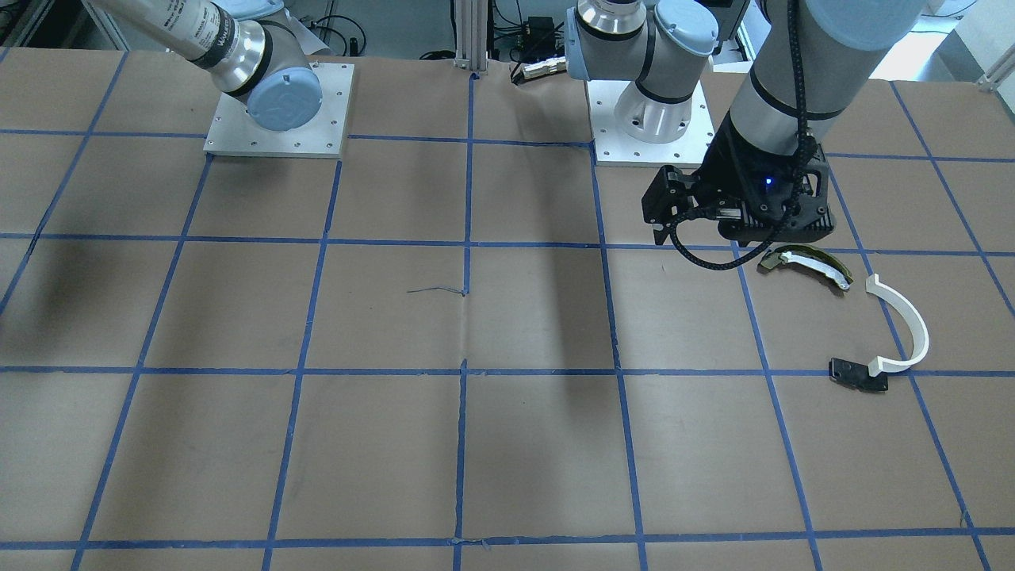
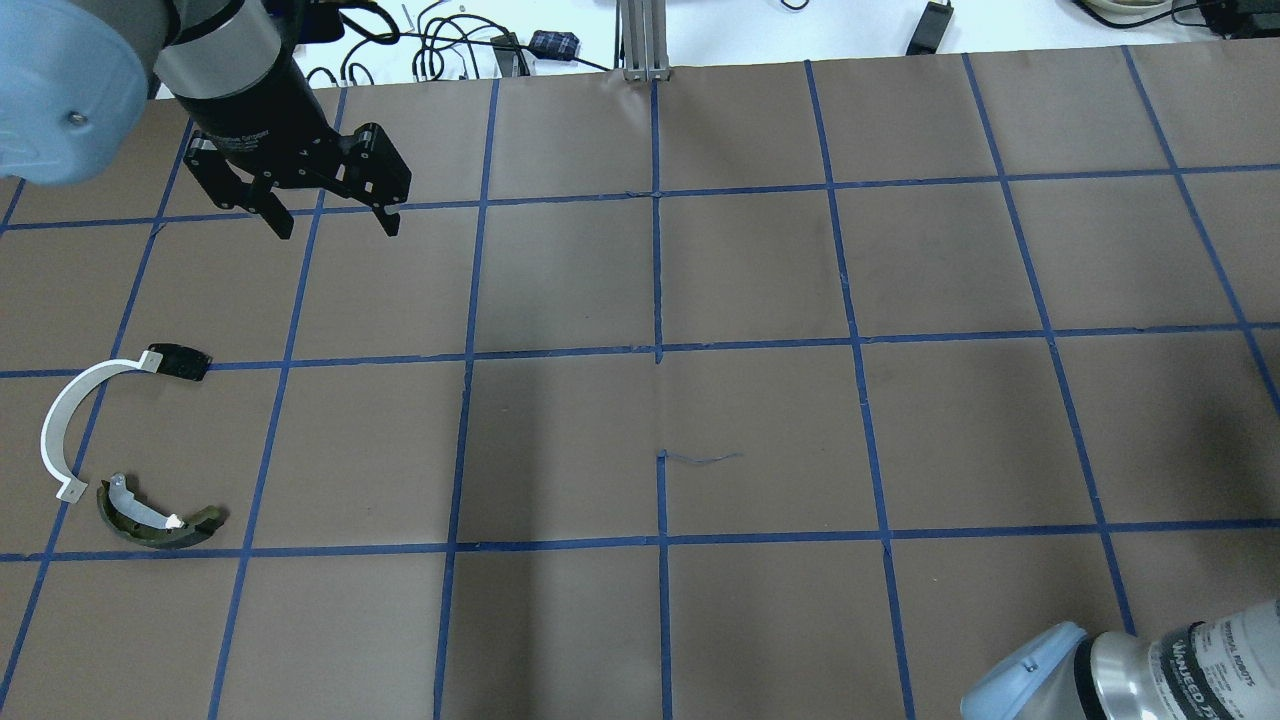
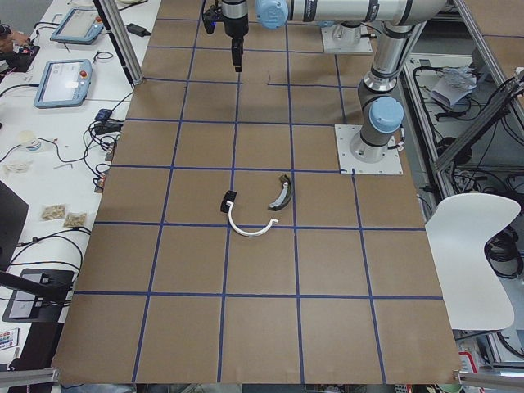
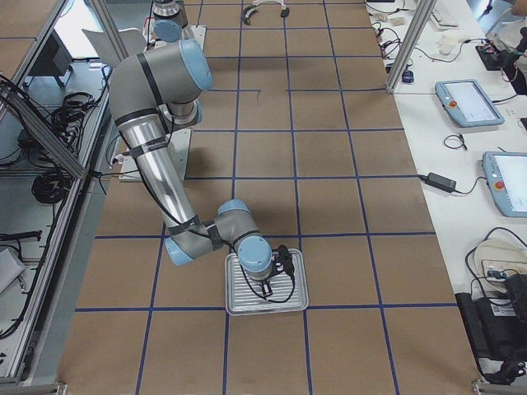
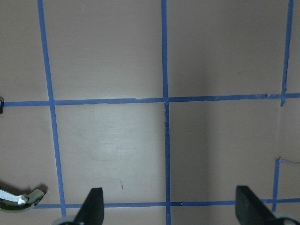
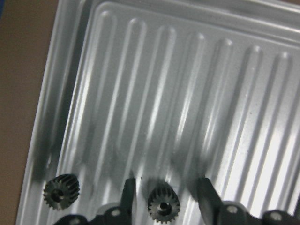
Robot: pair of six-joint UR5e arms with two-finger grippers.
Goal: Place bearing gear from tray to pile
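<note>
Two small dark bearing gears lie in the ribbed metal tray (image 6: 65, 70). One gear (image 6: 163, 204) sits between the fingers of my right gripper (image 6: 166, 194), which is open with a gap on each side. The other gear (image 6: 61, 191) lies to its left. The tray (image 4: 284, 306) also shows in the exterior right view. The pile lies far off: a white half-ring arc (image 2: 60, 420), a flat black bracket (image 2: 180, 362) and an olive-and-white curved piece (image 2: 155, 522). My left gripper (image 2: 337, 230) hangs open and empty above the table, beyond the pile.
Brown paper with a blue tape grid covers the table (image 2: 760, 400). The two arm base plates (image 1: 277, 119) (image 1: 650, 135) stand at the robot's edge. Tablets and cables lie on a side bench (image 4: 469, 99).
</note>
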